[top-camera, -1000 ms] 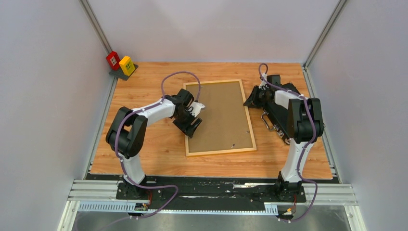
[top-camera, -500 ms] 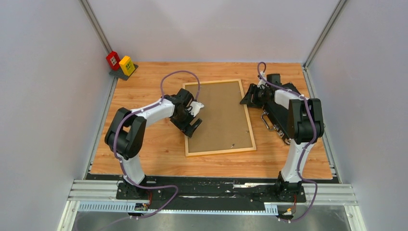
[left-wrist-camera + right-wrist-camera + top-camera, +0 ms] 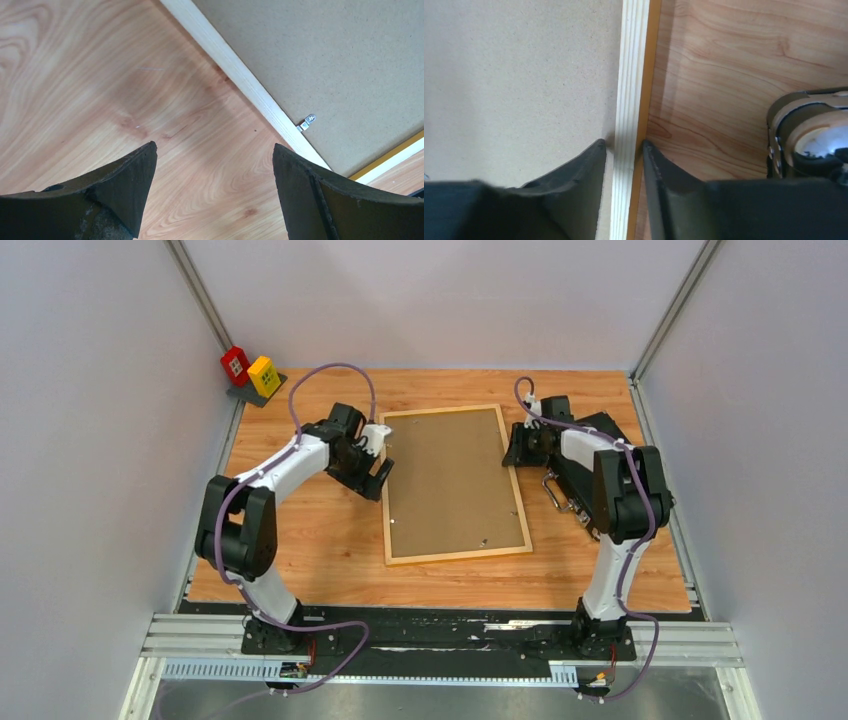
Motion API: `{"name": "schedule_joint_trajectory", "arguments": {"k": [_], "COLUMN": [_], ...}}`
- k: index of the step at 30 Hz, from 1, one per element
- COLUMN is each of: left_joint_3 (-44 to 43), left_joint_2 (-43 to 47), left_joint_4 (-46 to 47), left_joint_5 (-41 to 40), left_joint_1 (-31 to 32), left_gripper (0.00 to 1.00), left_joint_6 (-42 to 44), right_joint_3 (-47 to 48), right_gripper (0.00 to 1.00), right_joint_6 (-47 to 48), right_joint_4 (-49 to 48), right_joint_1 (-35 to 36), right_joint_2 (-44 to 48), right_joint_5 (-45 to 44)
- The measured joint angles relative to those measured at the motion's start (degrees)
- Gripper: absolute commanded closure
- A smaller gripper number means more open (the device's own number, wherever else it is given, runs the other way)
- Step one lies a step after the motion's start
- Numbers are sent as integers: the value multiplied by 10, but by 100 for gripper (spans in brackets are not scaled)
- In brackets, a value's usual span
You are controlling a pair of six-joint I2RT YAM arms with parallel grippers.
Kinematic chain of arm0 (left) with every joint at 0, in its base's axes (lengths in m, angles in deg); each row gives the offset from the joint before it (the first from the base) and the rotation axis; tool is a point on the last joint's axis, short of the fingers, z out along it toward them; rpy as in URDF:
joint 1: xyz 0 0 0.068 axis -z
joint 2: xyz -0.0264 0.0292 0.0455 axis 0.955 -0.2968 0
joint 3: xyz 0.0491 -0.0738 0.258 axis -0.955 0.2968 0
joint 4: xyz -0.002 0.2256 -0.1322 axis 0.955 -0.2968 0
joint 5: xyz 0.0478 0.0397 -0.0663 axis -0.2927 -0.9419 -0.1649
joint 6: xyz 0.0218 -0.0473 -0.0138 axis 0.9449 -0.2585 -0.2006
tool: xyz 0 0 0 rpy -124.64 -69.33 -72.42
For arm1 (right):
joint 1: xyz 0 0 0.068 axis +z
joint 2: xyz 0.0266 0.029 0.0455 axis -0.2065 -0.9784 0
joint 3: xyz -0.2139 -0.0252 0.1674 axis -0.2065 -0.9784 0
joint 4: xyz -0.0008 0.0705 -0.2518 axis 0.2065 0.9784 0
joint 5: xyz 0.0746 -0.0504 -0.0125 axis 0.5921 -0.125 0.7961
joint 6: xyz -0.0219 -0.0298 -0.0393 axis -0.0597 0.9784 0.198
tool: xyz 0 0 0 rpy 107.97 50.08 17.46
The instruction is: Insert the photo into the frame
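one frame (image 3: 460,555) (back up); left gripper (image 3: 214,150) gaping beside it; right gripper (image 3: 623,144) clamped on its rail.

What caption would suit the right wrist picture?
Right gripper straddling one rail of the thin light-wood rectangular frame, beside its brown hardboard backing panel.

Red block (image 3: 235,364), yellow block (image 3: 264,375) far-left corner; black case (image 3: 606,424) right.
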Motion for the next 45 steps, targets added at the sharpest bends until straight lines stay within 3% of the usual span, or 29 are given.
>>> {"name": "schedule_joint_trajectory", "arguments": {"k": [4,12,23,37,39,45], "left_joint_3": [-3,-10,-4,-3,-2,-1], "left_joint_2": [25,78,110,56,49,49], "left_joint_4": [-8,-31,-54,-55,-55,-50], "left_joint_5": [12,23,-4,-67,-69,-74], "left_joint_1": [-30,-102,-140,-142,-142,-142], "left_gripper": [7,7,6,6,6,6], "left_joint_6": [0,2,6,16,16,17], "right_joint_3": [7,72,267,315,325,351], "right_gripper": [88,99,100,100,93,44], "right_joint_6": [20,118,306,530,551,545], "right_joint_4": [8,64,172,244,254,264], "right_joint_1": [9,41,116,155,161,172], "right_joint_2": [0,-26,-139,-156,-161,-175], "right_joint_5": [-20,-41,-18,-29,-39,-41]}}
